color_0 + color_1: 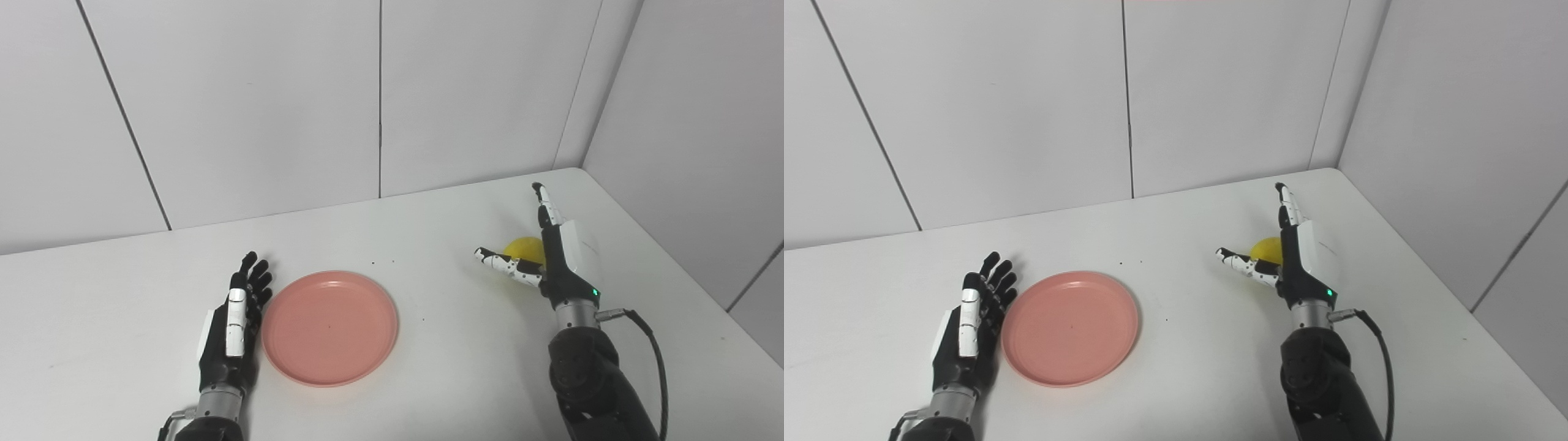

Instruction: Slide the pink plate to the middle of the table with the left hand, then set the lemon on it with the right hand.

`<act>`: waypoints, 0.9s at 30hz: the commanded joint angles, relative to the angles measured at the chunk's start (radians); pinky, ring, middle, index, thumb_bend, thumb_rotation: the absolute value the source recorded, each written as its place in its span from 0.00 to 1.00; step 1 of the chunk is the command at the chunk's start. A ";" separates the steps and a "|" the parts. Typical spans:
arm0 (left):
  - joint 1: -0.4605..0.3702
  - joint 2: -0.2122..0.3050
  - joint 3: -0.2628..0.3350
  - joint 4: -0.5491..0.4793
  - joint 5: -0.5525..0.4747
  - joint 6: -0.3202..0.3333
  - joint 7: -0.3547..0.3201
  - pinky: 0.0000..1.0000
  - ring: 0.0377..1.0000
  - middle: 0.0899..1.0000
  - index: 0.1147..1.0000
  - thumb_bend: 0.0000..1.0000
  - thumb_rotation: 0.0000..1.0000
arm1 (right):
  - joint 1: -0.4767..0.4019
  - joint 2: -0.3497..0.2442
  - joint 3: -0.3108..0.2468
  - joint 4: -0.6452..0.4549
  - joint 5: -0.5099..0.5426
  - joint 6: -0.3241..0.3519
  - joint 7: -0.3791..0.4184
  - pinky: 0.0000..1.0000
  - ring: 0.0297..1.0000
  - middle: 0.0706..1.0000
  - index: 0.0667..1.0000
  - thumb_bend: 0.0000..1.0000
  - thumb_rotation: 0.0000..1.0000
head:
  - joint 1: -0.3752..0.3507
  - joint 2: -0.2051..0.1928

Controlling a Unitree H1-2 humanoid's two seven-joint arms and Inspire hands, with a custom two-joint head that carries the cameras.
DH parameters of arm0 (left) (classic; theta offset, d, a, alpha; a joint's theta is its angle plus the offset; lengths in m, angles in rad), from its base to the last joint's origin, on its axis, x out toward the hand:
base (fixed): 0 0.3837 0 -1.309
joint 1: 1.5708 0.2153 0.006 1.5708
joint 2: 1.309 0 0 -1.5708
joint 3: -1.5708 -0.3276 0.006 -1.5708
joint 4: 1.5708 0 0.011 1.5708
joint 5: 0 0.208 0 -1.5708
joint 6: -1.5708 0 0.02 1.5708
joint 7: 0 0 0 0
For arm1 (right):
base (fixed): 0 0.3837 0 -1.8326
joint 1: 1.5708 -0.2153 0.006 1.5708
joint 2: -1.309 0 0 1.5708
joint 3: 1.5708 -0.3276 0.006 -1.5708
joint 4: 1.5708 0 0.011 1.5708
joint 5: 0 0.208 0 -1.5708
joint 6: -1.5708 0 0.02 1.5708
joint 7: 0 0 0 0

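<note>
The pink plate (331, 327) lies flat on the white table (429, 380), left of centre. My left hand (236, 321) rests edge-on against the plate's left rim, fingers straight and together, holding nothing. On the right, the yellow lemon (525, 249) sits on the table, partly hidden behind my right hand (554, 257). That hand stands upright and open beside the lemon, thumb stretched out to the left in front of it and fingers pointing up; nothing is closed around the fruit.
White wall panels (380, 98) close off the back and right side of the table. The table's right edge (692, 282) runs close past the right arm, whose cable (655, 355) loops from the wrist.
</note>
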 commanded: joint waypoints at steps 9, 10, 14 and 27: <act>0.036 0.025 0.016 0.026 -0.015 -0.002 -0.026 0.96 0.96 0.95 0.94 0.65 1.00 | -0.059 -0.084 0.010 0.076 -0.002 0.062 0.024 0.87 0.91 0.92 0.92 0.91 0.43 | -0.005 0.007; 0.036 0.024 0.017 0.024 -0.018 0.000 -0.027 0.96 0.96 0.95 0.94 0.65 1.00 | -0.060 -0.082 0.012 0.087 0.002 0.063 0.024 0.87 0.91 0.92 0.92 0.91 0.43 | -0.005 0.007; 0.042 0.026 0.015 0.013 -0.016 0.010 -0.026 0.96 0.96 0.95 0.94 0.65 1.00 | -0.066 -0.080 0.019 0.123 0.017 0.065 0.026 0.84 0.90 0.92 0.92 0.93 0.41 | -0.005 0.010; 0.040 0.020 0.011 0.015 -0.008 0.009 -0.020 0.96 0.95 0.95 0.93 0.65 1.00 | -0.094 -0.081 0.041 0.196 0.077 0.036 0.030 0.75 0.87 0.90 0.89 0.94 0.38 | 0.000 0.007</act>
